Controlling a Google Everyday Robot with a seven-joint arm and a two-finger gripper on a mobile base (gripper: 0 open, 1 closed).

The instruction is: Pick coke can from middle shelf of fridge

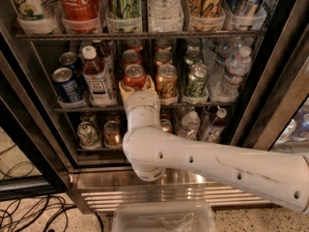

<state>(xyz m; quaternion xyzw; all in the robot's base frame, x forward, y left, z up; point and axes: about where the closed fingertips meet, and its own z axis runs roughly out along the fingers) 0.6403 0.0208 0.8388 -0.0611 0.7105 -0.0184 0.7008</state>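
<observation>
The coke can [134,75], red with a silver top, stands at the front of the middle shelf [72,108] of the fridge [270,95], in the third column from the left. My gripper [136,87] is at the can's lower part, one side of it to each side of the can. The white wrist [142,111] and arm [217,170] hide the can's base and the shelf edge below it. More red cans [131,58] stand in the row behind it.
A copper-orange can [166,80] is just right of the coke can and a brown bottle [96,77] just left. Blue cans [66,84], a green can [197,80] and water bottles [235,70] share the shelf. Large containers [78,4] fill the rack above. A clear bin [164,219] sits below.
</observation>
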